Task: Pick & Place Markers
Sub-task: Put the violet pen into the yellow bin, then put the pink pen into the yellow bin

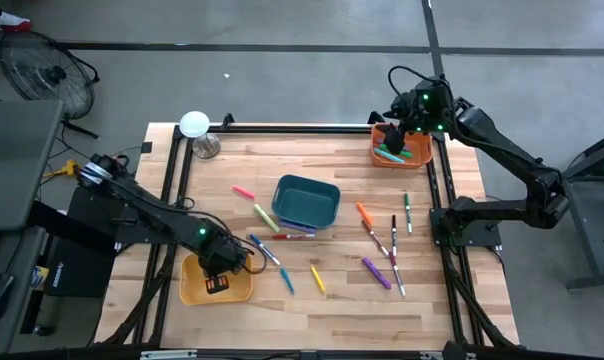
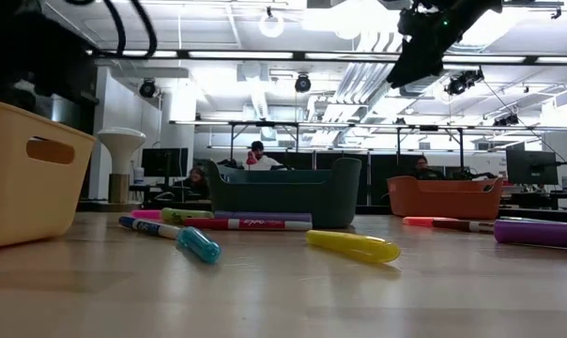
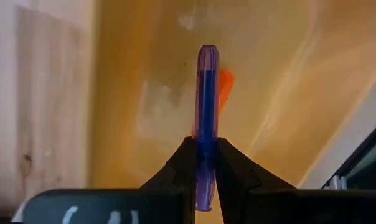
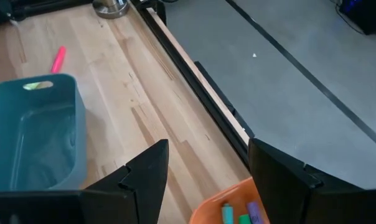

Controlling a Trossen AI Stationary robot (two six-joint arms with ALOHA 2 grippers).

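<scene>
The pale wooden slatted table [image 1: 312,310] carries three plastic bins: a teal one [image 1: 307,201] at centre, an orange one [image 1: 400,147] at the far right corner, and a yellow one [image 1: 214,281] near the front left.

Left gripper [image 3: 200,163]: positioned over the yellow bin, its two dark fingers [image 3: 182,163] closed tight on a blue-purple translucent marker [image 3: 206,118]. The marker's long axis runs crosswise between the fingertips, roughly level — it is held above the bin, not yet let go. An orange object, partly hidden behind the marker, appears to lie in the bin already.

Right gripper [image 4: 203,177]: hanging over the orange bin at the far right, fingers about half open and holding nothing. At least three markers, teal, green and purple, show in that bin's corner.

Progress, as judged: early to middling. Roughly a dozen loose markers [image 1: 375,272] lie on the boards — pink, yellow-green, red, blue and yellow left and front of the teal bin; orange, purple, green and white-barrelled to its right. These lie at mixed angles, most slanting near-to-far. The teal bin looks empty from the right wrist view.
</scene>
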